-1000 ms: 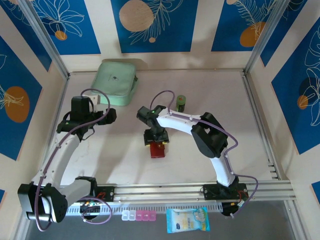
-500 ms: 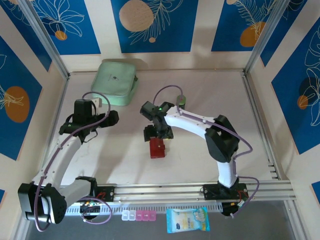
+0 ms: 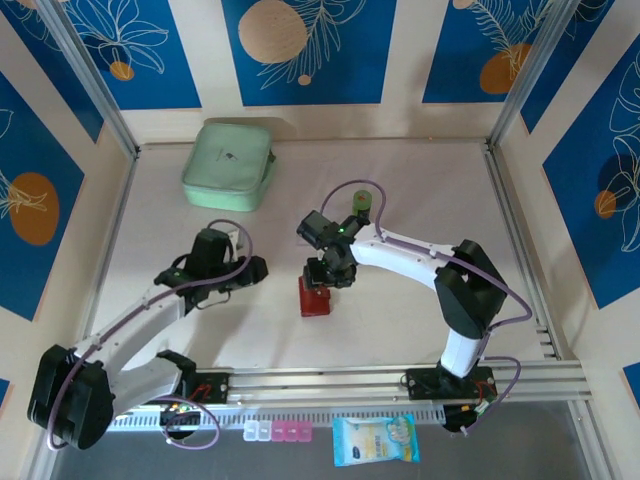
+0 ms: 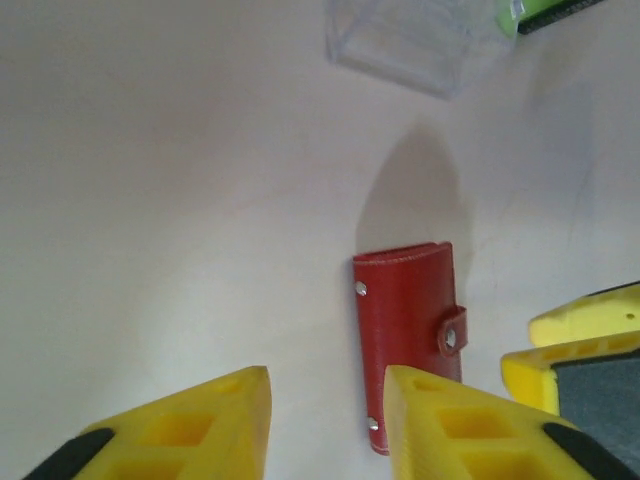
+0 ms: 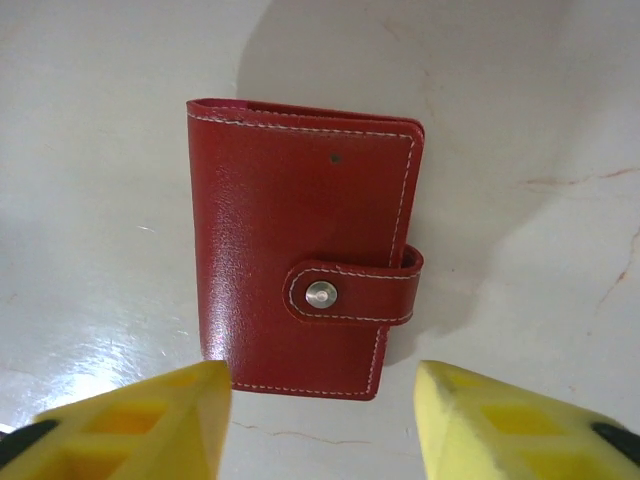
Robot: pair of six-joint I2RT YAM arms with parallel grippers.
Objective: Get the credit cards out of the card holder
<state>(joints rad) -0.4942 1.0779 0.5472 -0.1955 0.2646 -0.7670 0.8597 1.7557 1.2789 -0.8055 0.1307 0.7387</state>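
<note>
The card holder [image 3: 315, 297] [image 5: 300, 250] is a dark red wallet lying flat on the table, folded shut with its snap tab fastened. The credit cards are hidden from view. My right gripper [image 3: 327, 272] [image 5: 320, 420] hovers just over the wallet's far edge. It is open, its yellow fingertips [image 5: 150, 420] spread narrower than the wallet, and nothing is between them. My left gripper [image 3: 256, 270] [image 4: 328, 420] is a little left of the card holder [image 4: 408, 330]. It is open with bare table and the wallet's left edge showing below the gap, and one finger [image 4: 450, 420] covers the wallet's near corner.
A mint-green zip case [image 3: 228, 165] lies at the back left. A small green cylinder [image 3: 361, 203] stands behind the right arm. A clear plastic rectangle [image 4: 415, 40] lies beyond the wallet. A wipes packet [image 3: 375, 440] and pill boxes [image 3: 278, 432] sit below the front rail.
My left arm swung right and forward toward the wallet, and its jaws narrowed. My right gripper shifted slightly right over the wallet's far edge and closed partway.
</note>
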